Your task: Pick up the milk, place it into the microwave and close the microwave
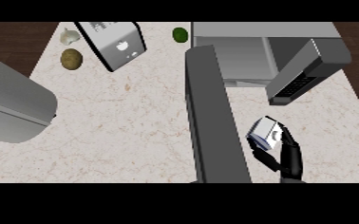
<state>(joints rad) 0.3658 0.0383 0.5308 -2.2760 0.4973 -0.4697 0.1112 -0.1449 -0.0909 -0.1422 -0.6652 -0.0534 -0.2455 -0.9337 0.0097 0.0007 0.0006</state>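
One hand is doing the work: the right hand (286, 155), low by the near edge of the bench (126, 123) toward its right corner, has its fingers curled round the milk (265, 134). The carton sits tilted in the grasp, top leaning toward the far edge. The microwave (245, 59) stands at the far edge, beyond the hand. Its open door (210, 118) runs from there almost to the near edge, just left of the hand, walling that side. A grey block (308, 71) with a dark grille crowds the right. I'd say the carton must travel straight away between them. The left hand I cannot see.
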